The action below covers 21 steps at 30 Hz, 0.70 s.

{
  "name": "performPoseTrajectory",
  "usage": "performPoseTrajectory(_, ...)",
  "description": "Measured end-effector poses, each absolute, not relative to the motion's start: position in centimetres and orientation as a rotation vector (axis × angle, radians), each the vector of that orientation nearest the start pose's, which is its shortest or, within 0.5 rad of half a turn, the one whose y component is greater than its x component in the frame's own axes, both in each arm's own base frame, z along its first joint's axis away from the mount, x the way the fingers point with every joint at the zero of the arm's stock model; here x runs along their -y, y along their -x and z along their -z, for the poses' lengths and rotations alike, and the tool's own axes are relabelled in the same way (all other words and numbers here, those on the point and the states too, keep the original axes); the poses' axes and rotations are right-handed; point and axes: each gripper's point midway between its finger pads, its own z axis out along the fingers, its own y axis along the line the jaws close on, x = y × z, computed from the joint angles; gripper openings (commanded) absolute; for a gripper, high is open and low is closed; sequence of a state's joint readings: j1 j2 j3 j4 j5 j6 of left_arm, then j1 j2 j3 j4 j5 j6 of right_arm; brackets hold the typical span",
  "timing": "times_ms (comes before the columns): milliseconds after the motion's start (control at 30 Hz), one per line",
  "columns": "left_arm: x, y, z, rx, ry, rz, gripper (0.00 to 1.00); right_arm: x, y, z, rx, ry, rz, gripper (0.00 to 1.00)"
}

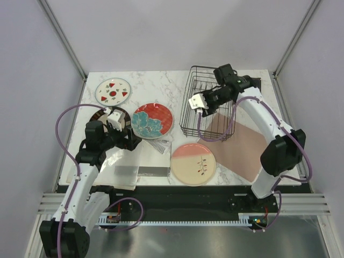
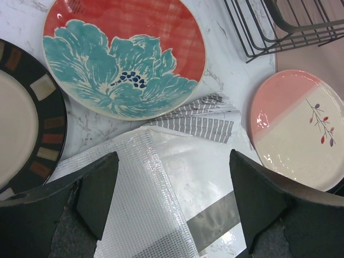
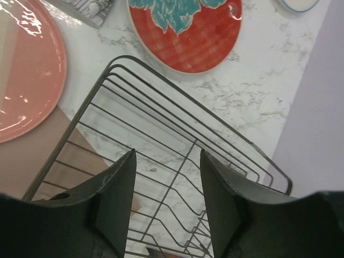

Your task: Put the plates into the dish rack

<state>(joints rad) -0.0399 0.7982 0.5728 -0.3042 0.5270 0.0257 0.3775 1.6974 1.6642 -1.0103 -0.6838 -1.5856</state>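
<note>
Four plates lie flat on the marble table. The white plate with red fruit marks is at the back left. The dark-rimmed cream plate is partly hidden under my left arm. The red plate with a teal flower is in the middle. The pink-and-cream twig plate is at the front. The black wire dish rack holds no plates. My left gripper is open and empty over a plastic bag. My right gripper is open and empty above the rack.
A clear mesh plastic bag and striped paper lie front left. A pinkish-brown mat lies under and in front of the rack. A dark flat object lies to the right of the rack.
</note>
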Motion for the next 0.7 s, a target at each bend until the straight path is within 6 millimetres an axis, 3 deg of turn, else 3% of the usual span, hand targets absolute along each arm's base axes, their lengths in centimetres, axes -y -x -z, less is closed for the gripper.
performPoseTrajectory(100,9.9,-25.8,-15.5,-2.036,-0.389,0.569,0.9,-22.6,-36.0,-20.6,-1.185,2.108,-0.398,0.55)
performPoseTrajectory(200,9.9,-25.9,-15.4,-2.039,-0.391,0.572,0.9,-21.8,-34.5,-17.6,-1.298,2.179,-0.486,0.56)
performPoseTrajectory(300,10.1,-25.8,-15.4,-2.038,-0.403,0.586,0.9,-21.7,-32.7,-16.0,-1.368,2.227,-0.549,0.57)
performPoseTrajectory(500,10.2,-26.0,-15.1,-2.047,-0.413,0.591,0.9,-23.0,-29.6,-15.3,-1.472,2.236,-0.652,0.53)
performPoseTrajectory(700,10.2,-26.2,-15.2,-2.037,-0.416,0.589,0.9,-22.5,-28.4,-14.2,-1.614,2.207,-0.715,0.5)
